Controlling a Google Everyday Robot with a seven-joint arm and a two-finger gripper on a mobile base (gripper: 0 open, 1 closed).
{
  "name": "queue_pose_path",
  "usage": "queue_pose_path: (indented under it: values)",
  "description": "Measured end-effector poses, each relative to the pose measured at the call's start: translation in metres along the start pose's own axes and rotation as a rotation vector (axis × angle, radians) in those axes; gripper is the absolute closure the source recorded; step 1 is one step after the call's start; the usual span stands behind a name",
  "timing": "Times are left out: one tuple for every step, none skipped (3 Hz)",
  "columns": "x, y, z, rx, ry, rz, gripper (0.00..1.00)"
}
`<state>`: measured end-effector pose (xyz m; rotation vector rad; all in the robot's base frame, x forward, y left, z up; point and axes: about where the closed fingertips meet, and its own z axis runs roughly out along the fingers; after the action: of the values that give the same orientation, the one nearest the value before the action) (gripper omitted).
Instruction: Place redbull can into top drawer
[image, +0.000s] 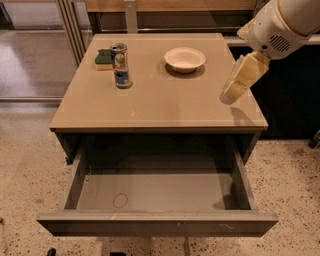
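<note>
Things on the table (160, 107) — top drawer (157, 224) out in front, below.
Rear left the redbull can (120, 67), sponge (104, 59) just behind; bowl (184, 59) to their right — gripper (231, 94) over the right edge.

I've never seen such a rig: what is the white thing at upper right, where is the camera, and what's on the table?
That is a robot arm; its cream tip is the gripper, hanging above the table's right edge, apparently carrying nothing. The single camera looks down from the front. On the table stand a redbull can, a sponge beside it, and a white bowl. Below, the top drawer is pulled open, showing a ring mark on its floor.
</note>
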<state>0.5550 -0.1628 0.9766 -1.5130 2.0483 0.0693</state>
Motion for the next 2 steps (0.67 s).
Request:
queue_pose_path:
  values:
    - [-0.02, -0.006, 0.022, 0.008, -0.073, 0.04, 0.0]
    - [-0.065, -0.025, 0.053, 0.05, -0.216, 0.054, 0.0]
